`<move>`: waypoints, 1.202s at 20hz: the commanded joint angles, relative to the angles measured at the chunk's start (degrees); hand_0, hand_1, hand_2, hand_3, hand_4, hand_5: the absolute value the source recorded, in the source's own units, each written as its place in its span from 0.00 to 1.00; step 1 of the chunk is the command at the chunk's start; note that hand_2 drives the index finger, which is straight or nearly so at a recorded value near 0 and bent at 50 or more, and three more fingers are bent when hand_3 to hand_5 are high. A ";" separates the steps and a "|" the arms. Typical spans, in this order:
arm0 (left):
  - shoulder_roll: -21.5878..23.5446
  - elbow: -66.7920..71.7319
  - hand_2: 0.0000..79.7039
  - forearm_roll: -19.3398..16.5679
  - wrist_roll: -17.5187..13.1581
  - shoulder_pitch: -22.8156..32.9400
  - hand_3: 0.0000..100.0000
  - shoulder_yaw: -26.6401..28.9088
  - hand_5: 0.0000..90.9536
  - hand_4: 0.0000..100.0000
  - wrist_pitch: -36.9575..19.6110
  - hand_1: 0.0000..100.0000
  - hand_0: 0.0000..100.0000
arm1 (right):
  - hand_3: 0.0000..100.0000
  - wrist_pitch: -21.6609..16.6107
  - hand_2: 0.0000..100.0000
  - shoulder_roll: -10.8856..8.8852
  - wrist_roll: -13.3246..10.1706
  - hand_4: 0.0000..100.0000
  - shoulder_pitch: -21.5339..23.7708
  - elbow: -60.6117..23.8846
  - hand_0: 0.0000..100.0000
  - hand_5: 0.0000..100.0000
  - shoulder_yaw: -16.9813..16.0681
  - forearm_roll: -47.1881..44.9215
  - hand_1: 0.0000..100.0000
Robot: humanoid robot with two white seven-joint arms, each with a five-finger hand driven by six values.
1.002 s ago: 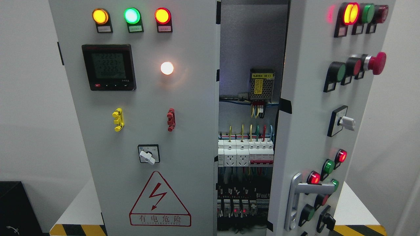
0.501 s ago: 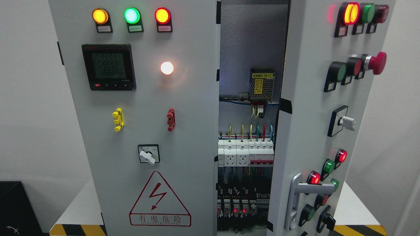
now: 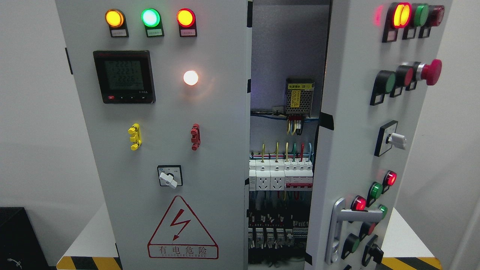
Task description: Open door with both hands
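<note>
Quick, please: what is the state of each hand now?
Left hand: not in view, so it cannot be told.
Right hand: not in view, so it cannot be told.

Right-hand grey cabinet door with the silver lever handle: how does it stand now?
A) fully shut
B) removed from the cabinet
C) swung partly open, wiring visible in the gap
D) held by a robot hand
C: the right-hand grey cabinet door stands angled outward, exposing white circuit breakers and coloured wires in the gap; its silver lever handle is untouched.
</note>
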 commanded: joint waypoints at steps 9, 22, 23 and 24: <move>8.32 -30.00 0.00 0.15 -0.01 -3.46 0.00 -7.13 0.00 0.00 1.80 0.00 0.00 | 0.00 0.00 0.00 -0.02 -0.02 0.00 0.00 0.02 0.00 0.00 0.97 1.85 0.00; 11.31 -40.64 0.00 0.50 -0.01 -12.95 0.00 -11.18 0.00 0.00 1.89 0.00 0.00 | 0.00 0.00 0.00 -0.02 -0.02 0.00 0.00 0.02 0.00 0.00 0.97 1.85 0.00; 11.22 -40.73 0.00 0.50 -0.01 -14.09 0.00 -11.18 0.00 0.00 1.89 0.00 0.00 | 0.00 0.00 0.00 -0.02 -0.02 0.00 0.00 -0.07 0.00 0.00 0.97 1.85 0.00; 11.05 -40.99 0.00 0.50 -0.01 -14.97 0.00 -11.27 0.00 0.00 1.98 0.00 0.00 | 0.00 0.00 0.00 -0.02 -0.02 0.00 0.00 0.02 0.00 0.00 0.97 1.85 0.00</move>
